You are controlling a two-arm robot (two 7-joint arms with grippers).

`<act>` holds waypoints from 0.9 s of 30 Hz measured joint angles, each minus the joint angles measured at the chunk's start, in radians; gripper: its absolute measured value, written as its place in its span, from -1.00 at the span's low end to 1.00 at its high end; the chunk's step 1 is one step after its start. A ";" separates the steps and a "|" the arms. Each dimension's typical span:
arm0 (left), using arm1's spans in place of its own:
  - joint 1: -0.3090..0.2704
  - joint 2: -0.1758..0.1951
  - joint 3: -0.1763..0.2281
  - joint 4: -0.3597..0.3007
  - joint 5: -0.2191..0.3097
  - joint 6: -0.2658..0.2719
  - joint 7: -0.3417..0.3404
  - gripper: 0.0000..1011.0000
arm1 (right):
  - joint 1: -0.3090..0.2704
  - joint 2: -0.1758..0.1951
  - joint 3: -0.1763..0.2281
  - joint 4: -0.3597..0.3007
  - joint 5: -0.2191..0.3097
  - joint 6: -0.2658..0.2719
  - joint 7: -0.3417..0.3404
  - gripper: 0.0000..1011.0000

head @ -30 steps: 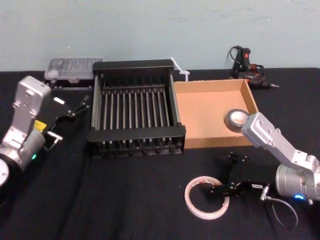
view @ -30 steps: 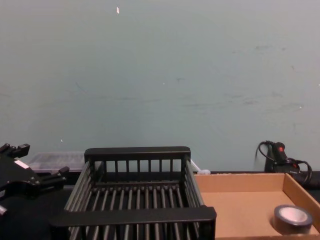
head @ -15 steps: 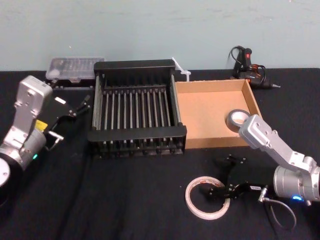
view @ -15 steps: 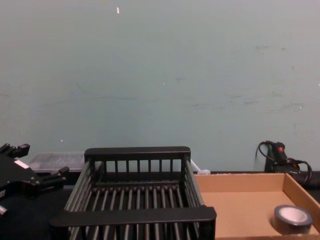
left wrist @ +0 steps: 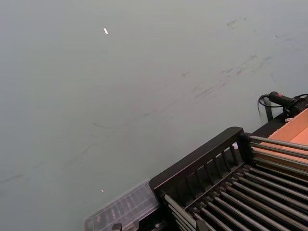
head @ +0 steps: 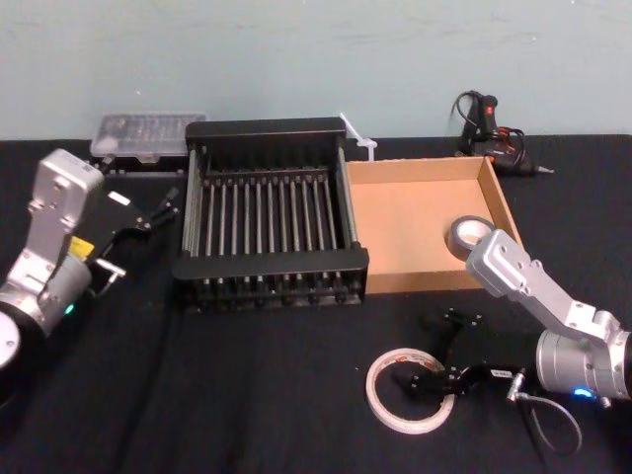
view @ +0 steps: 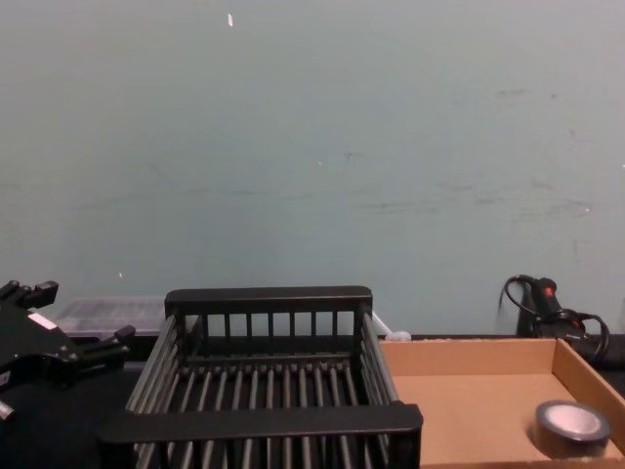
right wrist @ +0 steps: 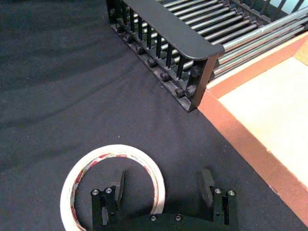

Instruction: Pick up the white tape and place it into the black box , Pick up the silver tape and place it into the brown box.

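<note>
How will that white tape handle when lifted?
Probably light: the white tape is a thin ring. It may flex if pinched, since the open right gripper straddles its thin wall. Lying flat, it shouldn't roll. The left gripper is parked.

Lit softly and evenly, a little dim, without glare. Only a faint darker shadow on the black cloth (right wrist: 57, 72) directly under the right claw (right wrist: 162, 186).

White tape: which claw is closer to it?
The right claw. It straddles the white tape, one finger inside the ring. The left claw sits far away, left of the black box.
</note>
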 joint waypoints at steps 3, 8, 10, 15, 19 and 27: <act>0.000 0.000 0.000 0.000 0.000 0.000 0.000 0.98 | 0.001 -0.001 -0.001 0.001 -0.001 0.000 0.001 0.98; 0.000 0.000 0.000 0.000 0.000 0.000 0.000 0.98 | 0.003 -0.003 -0.004 0.004 -0.002 0.000 0.003 0.98; 0.000 0.000 0.000 0.000 0.000 0.000 0.000 0.98 | 0.003 -0.003 -0.004 0.004 -0.003 0.000 0.004 0.98; 0.000 0.000 0.000 0.000 0.000 0.000 0.000 0.98 | 0.005 -0.003 -0.007 0.006 -0.006 0.000 0.006 0.98; 0.000 0.000 0.000 0.000 0.000 0.000 0.000 0.98 | 0.004 -0.003 -0.007 0.006 -0.007 -0.001 0.006 0.98; 0.000 0.000 0.000 0.000 0.000 0.000 0.000 0.98 | 0.003 -0.005 -0.007 0.007 -0.009 -0.002 0.005 0.98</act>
